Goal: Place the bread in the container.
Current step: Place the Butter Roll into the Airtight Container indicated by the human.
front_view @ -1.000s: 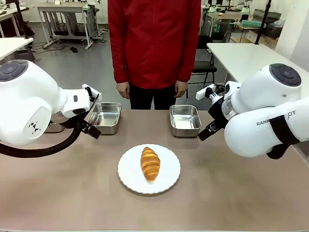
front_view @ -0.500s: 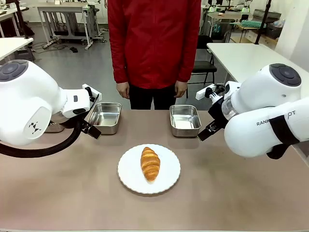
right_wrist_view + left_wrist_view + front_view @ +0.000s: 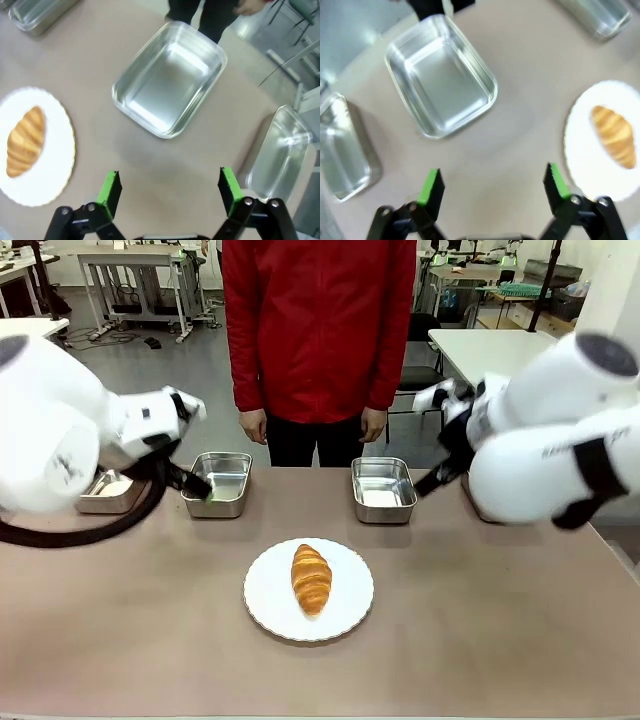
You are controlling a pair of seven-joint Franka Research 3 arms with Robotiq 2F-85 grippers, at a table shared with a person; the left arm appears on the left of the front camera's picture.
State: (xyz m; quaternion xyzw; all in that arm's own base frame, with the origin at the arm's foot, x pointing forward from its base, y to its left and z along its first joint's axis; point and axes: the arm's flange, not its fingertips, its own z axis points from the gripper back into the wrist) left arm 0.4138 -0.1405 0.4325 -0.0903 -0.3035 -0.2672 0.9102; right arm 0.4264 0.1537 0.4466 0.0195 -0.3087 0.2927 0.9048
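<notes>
Front view shows the bread (image 3: 311,579) lying on a round white plate (image 3: 262,605) at the near middle of the worktop (image 3: 500,630), its length running near to far. Beyond the plate, toward the far edge, stand two shiny steel trays: the left container (image 3: 217,483) and the right container (image 3: 383,490). Both are empty and well apart from the bread. A third container (image 3: 108,493) sits farther left, partly behind the left arm. A person (image 3: 318,330) in a red top stands at the far side with arms down.

Left wrist view has the left claw (image 3: 493,182) spread wide with nothing between its green pads (image 3: 432,186). It hangs over bare worktop near the left container, with the plate and bread off to one side. Right wrist view has the right claw (image 3: 169,186) likewise wide open and empty, over bare worktop just short of the right container. A fourth container (image 3: 279,155) lies beside that one.
</notes>
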